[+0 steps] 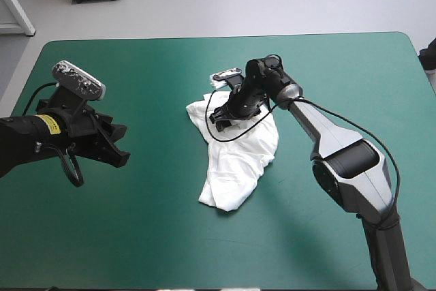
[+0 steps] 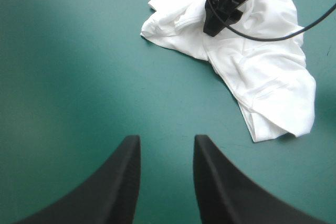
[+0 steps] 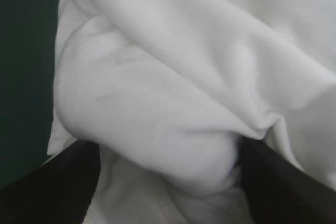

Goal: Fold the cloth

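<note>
While the left gripper (image 1: 122,146) hovers open over the cover (image 1: 170,236), the right gripper (image 1: 223,122) sits on the crumpled T-shirt (image 1: 242,158), fingers (image 3: 52,187) spread.

The T-shirt (image 1: 238,158) is white and short-sleeved, a crumpled, unfolded heap with deep creases. It lies flat on the teal-green cover (image 1: 136,236) near its middle, broader at the far end, narrowing toward the near edge.
</note>
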Available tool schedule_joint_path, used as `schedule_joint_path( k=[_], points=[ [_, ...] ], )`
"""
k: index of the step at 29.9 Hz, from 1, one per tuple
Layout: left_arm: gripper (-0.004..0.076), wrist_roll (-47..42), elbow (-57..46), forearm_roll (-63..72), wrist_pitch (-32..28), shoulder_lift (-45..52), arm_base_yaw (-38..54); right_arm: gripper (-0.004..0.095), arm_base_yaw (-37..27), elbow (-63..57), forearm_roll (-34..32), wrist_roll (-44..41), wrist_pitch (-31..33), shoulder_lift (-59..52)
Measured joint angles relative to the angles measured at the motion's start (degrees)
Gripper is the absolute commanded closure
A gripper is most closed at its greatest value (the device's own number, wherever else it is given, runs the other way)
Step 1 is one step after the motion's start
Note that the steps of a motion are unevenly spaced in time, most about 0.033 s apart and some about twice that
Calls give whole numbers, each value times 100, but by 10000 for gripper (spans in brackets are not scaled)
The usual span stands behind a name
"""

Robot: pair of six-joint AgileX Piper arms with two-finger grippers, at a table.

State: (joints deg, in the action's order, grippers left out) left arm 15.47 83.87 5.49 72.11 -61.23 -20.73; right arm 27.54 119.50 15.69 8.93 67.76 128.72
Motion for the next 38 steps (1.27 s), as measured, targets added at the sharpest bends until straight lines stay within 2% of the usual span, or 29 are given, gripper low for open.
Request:
schedule_joint_path(
  k=[5,11,18,23,27,32,38],
  points=[
    [472,-44,0,-101,0,-9,0,209,-411,-65,-80,-45,229,-437],
    [472,-121,6,-693,0,-471,0,209,-703,-396,-160,-89,275,-1538],
    [471,52,358,-924,-301,-2086,0,210,-658,-1477,-98,-125,321,-2657],
    [437,275,1320,-981,-435,-3583,0,211,-658,-2545,22,-137,321,-3209],
    [416,478,2359,-952,-631,-4594,31,263,-658,-3219,322,-86,321,-3534],
    [416,794,3355,-419,-849,-5599,154,277,-355,-3753,716,105,316,-3859],
    [416,1226,3621,-64,-950,-6373,208,277,459,-3837,831,200,295,-3907]
  ],
)
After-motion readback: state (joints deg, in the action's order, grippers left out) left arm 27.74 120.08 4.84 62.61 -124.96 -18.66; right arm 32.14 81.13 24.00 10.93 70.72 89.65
